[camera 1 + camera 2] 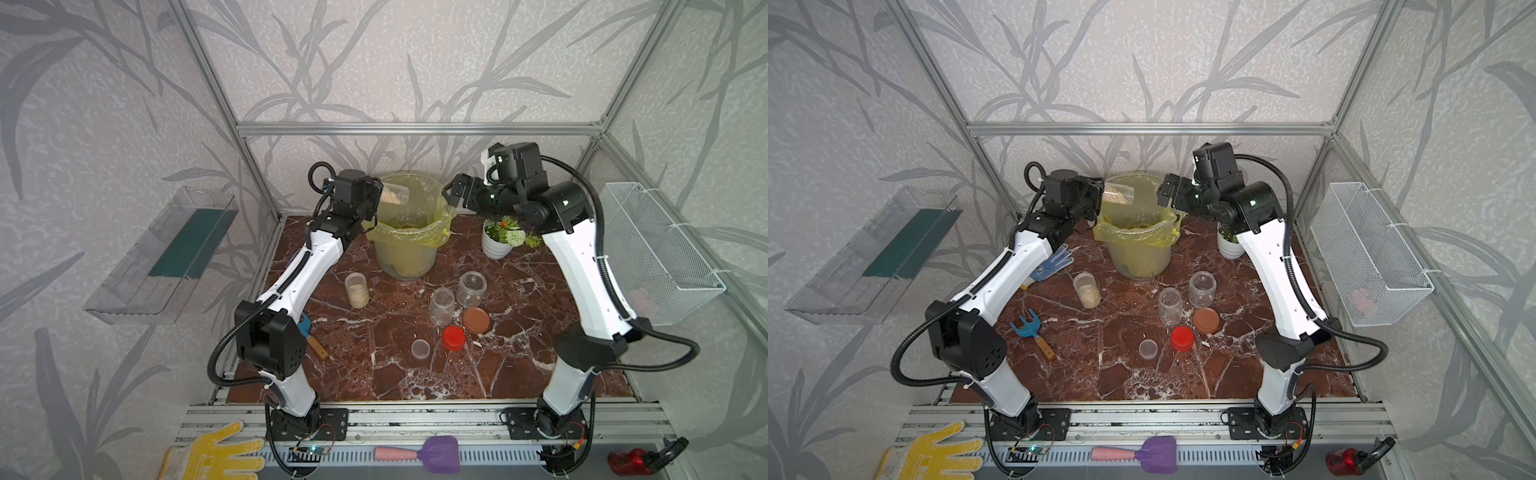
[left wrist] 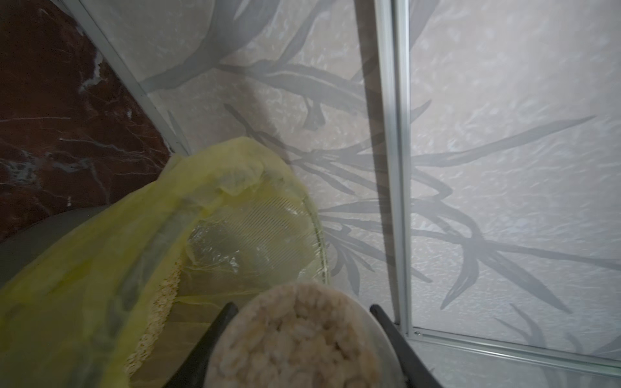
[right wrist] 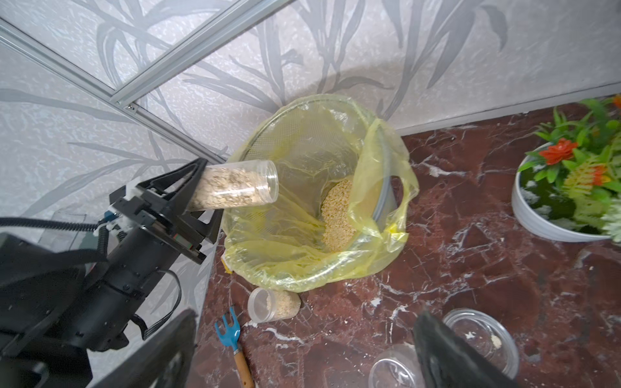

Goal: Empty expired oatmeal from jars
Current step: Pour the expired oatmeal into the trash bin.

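My left gripper [image 1: 380,195] [image 3: 201,198] is shut on a slim clear jar [image 1: 395,194] [image 1: 1118,194] [image 3: 235,184] [image 2: 295,339]. The jar lies roughly level above the bin's rim, its open mouth towards the bin and oatmeal [image 3: 228,188] inside. More oatmeal [image 3: 337,215] lies in the yellow bag. My right gripper [image 1: 451,193] [image 3: 304,322] hangs open and empty by the bin's other side. A second slim jar [image 1: 356,290] with oatmeal stands on the table. Two empty jars [image 1: 441,306] [image 1: 471,289] stand mid-table beside red [image 1: 453,338], brown [image 1: 476,320] and clear [image 1: 420,348] lids.
The bin [image 1: 405,249] with the yellow bag stands at the back centre. A white flower pot [image 1: 496,243] sits under my right arm. A blue rake [image 1: 1034,332] and a glove [image 1: 1054,262] lie at the left. A wire basket [image 1: 660,253] hangs on the right wall.
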Tool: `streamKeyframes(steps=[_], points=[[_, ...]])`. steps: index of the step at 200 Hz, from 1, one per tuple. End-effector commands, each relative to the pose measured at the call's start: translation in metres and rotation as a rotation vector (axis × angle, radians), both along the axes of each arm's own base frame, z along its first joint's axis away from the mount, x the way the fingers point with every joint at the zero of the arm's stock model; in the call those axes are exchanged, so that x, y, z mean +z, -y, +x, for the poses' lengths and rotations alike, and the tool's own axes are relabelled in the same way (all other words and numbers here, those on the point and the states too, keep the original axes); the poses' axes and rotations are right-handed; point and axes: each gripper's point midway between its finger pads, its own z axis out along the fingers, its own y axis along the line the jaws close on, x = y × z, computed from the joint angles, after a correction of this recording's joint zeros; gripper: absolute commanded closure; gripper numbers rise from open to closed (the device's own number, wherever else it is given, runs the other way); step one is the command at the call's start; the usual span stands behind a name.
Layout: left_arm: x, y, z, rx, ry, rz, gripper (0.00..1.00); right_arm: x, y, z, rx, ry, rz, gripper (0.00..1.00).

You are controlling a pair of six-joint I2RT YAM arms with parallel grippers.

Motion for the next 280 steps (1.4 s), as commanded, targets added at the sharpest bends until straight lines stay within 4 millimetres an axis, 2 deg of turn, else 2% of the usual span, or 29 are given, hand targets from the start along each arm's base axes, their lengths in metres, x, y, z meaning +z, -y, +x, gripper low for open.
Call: streamKeyframes(steps=[1,7,18,63,85,108,125,148,161,165,172,178,183,186,192,198,209,212,220,226,232,236,241,253,264,267,273,277,280], points=[[0.011,0.019,0.002,-0.157,0.017,0.157,1.00,0.020,0.021,-0.005,-0.005,0.157,-0.053,0.01],[0.004,0.023,0.004,-0.187,-0.012,0.208,1.00,0.013,0.028,-0.009,-0.006,0.150,-0.080,0.01],[0.012,0.030,0.007,-0.239,0.001,0.305,1.00,0.003,0.042,-0.016,-0.017,0.130,-0.115,0.01],[0.014,0.050,0.015,-0.391,-0.019,0.551,1.00,-0.046,0.095,-0.045,-0.066,0.080,-0.200,0.01],[0.003,0.058,0.017,-0.443,-0.022,0.659,1.00,-0.055,0.109,-0.059,-0.073,0.099,-0.237,0.01],[-0.012,0.056,0.015,-0.456,-0.050,0.764,1.00,-0.059,0.116,-0.071,-0.078,0.114,-0.257,0.01],[-0.011,0.056,0.013,-0.469,-0.033,0.835,1.00,-0.063,0.121,-0.076,-0.089,0.116,-0.272,0.01],[-0.006,0.058,0.012,-0.473,0.004,1.028,1.00,-0.073,0.123,-0.081,-0.083,0.124,-0.276,0.01],[-0.011,0.084,0.005,-0.535,0.046,1.159,1.00,-0.078,0.125,-0.081,-0.097,0.126,-0.275,0.01],[-0.011,0.084,0.002,-0.535,0.040,1.217,1.00,-0.080,0.124,-0.081,-0.095,0.125,-0.273,0.01],[-0.010,0.074,-0.001,-0.506,0.004,1.290,1.00,-0.083,0.125,-0.081,-0.101,0.117,-0.270,0.01],[-0.008,0.052,0.000,-0.420,-0.058,1.293,1.00,-0.084,0.124,-0.080,-0.104,0.108,-0.263,0.01],[-0.009,0.043,0.001,-0.411,-0.077,1.265,1.00,-0.085,0.122,-0.080,-0.095,0.105,-0.254,0.01],[-0.010,0.043,0.002,-0.428,-0.070,1.234,1.00,-0.085,0.120,-0.081,-0.086,0.105,-0.250,0.01],[-0.011,0.055,0.002,-0.529,-0.014,1.189,1.00,-0.085,0.116,-0.081,-0.068,0.105,-0.239,0.01],[-0.004,0.057,0.000,-0.542,0.014,1.217,1.00,-0.085,0.115,-0.080,-0.065,0.105,-0.232,0.01],[0.015,0.017,0.004,-0.341,-0.051,1.251,1.00,-0.083,0.115,-0.079,-0.060,0.105,-0.239,0.01],[0.015,0.017,0.004,-0.349,-0.046,1.208,1.00,-0.083,0.114,-0.079,-0.058,0.103,-0.240,0.01],[0.012,0.070,-0.004,-0.583,0.094,1.041,1.00,-0.080,0.113,-0.079,-0.053,0.110,-0.239,0.01],[0.012,0.097,-0.015,-0.661,0.149,1.124,1.00,-0.079,0.112,-0.077,-0.046,0.121,-0.238,0.01],[0.013,0.090,-0.015,-0.585,0.112,1.311,1.00,-0.080,0.111,-0.075,-0.047,0.123,-0.235,0.01],[0.021,0.071,-0.012,-0.469,0.058,1.387,1.00,-0.080,0.111,-0.074,-0.051,0.119,-0.235,0.01],[0.021,0.054,-0.008,-0.425,0.019,1.345,1.00,-0.082,0.109,-0.074,-0.042,0.107,-0.231,0.01],[0.004,0.066,-0.008,-0.640,0.067,1.127,1.00,-0.081,0.099,-0.077,0.019,0.104,-0.217,0.01],[0.008,0.025,-0.001,-0.475,-0.034,1.138,1.00,-0.083,0.098,-0.077,0.022,0.101,-0.211,0.01],[0.008,0.030,-0.004,-0.508,-0.022,1.094,1.00,-0.083,0.097,-0.077,0.024,0.102,-0.210,0.01],[0.010,0.061,-0.012,-0.643,0.067,1.014,1.00,-0.083,0.096,-0.077,0.034,0.109,-0.204,0.01],[0.011,0.075,-0.015,-0.678,0.106,1.033,1.00,-0.084,0.095,-0.077,0.035,0.115,-0.203,0.01],[0.012,0.078,-0.016,-0.668,0.114,1.083,1.00,-0.085,0.096,-0.076,0.032,0.117,-0.205,0.01]])
